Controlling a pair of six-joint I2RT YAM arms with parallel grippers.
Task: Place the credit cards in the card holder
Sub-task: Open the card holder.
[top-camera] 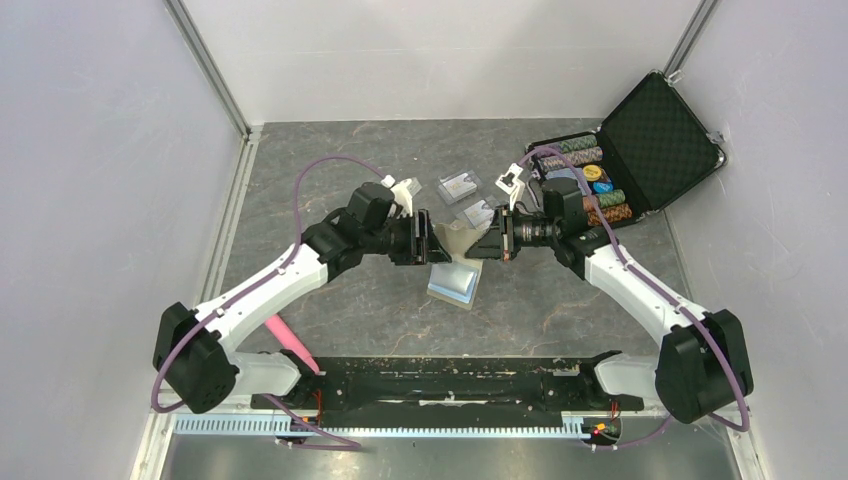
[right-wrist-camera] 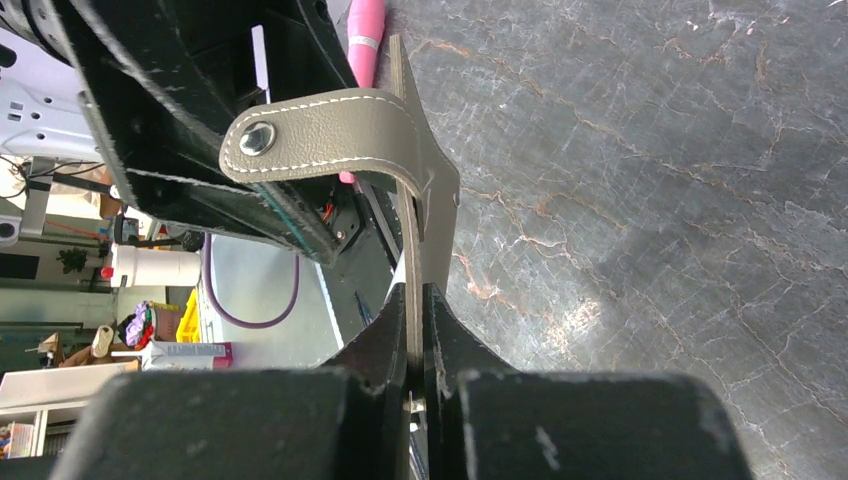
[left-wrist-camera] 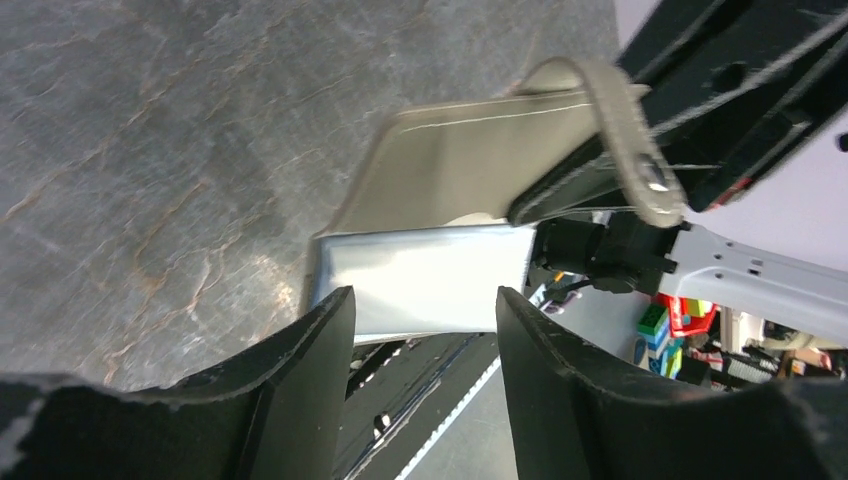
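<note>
The card holder (top-camera: 455,282) is held up, open, its olive flap pinched in the shut right gripper (right-wrist-camera: 415,292); the left gripper (left-wrist-camera: 425,300) is spread beside the pale lower flap, gripping nothing. Two pale cards (top-camera: 460,185) appear to lie on the table (top-camera: 330,170) behind; both insertions are judged still to be done.

Left arm (top-camera: 262,290) and right arm (top-camera: 640,288): white links, black joint housings (top-camera: 195,362), a purple cable (top-camera: 335,159) looped along each. White camera mount (top-camera: 404,189) on each wrist. Left gripper (top-camera: 430,240) and right gripper (top-camera: 479,243) black; fingers (left-wrist-camera: 300,390) wedge-shaped, matte, edges scuffed pale grey.
</note>
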